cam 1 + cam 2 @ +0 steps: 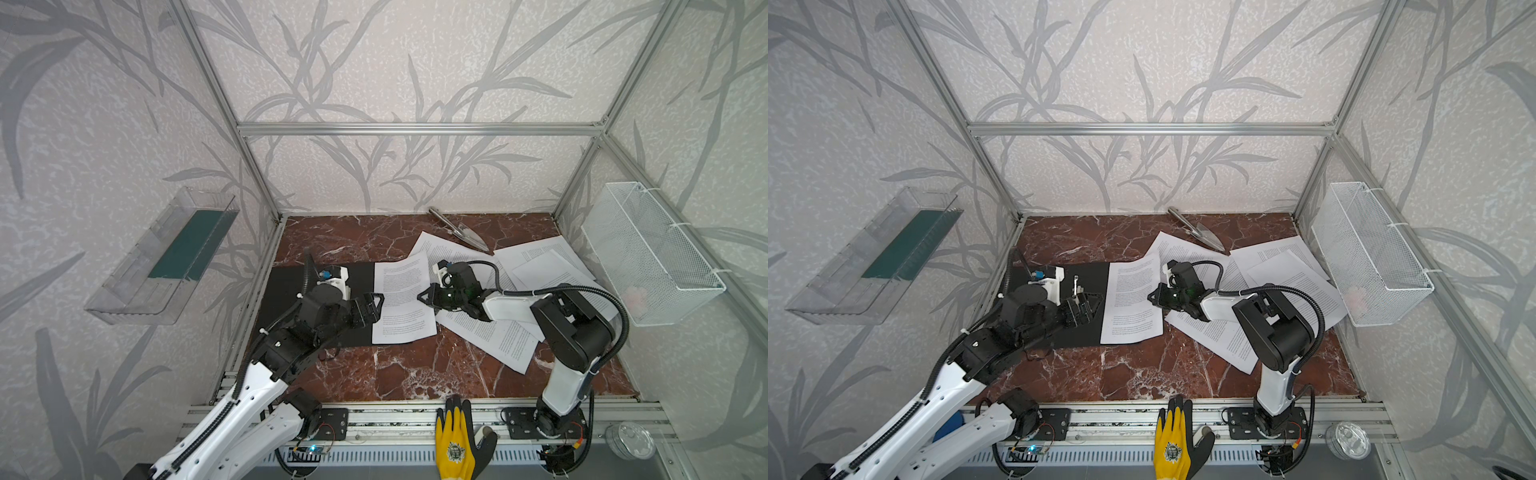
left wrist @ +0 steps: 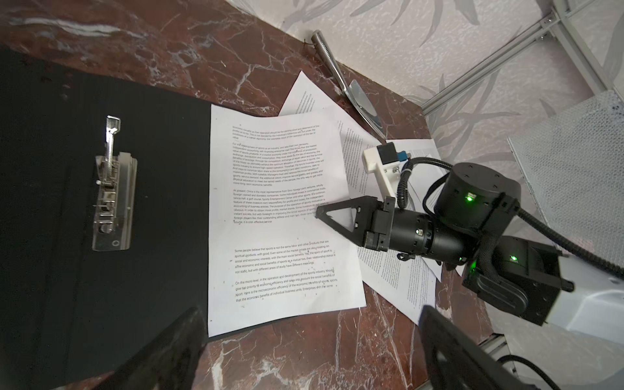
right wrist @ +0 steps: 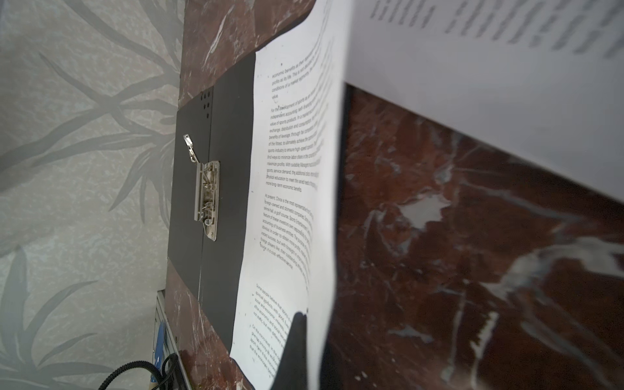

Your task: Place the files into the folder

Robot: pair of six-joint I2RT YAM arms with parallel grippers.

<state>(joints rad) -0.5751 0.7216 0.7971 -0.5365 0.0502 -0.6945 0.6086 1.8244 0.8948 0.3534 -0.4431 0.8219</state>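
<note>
A metal trowel [image 1: 461, 232] lies at the back, its tip over the loose files [image 1: 540, 257]; a yellow glove [image 1: 455, 440] sits at the front. The open folder [image 2: 152, 202] lies left, with a top sheet [image 2: 280, 216] on its right half. The right gripper [image 2: 320, 214], closed, apparently pinches that sheet's outer edge. The left gripper [image 1: 372, 307] gapes above the folder. Print reads "Some people believe that sports".
</note>
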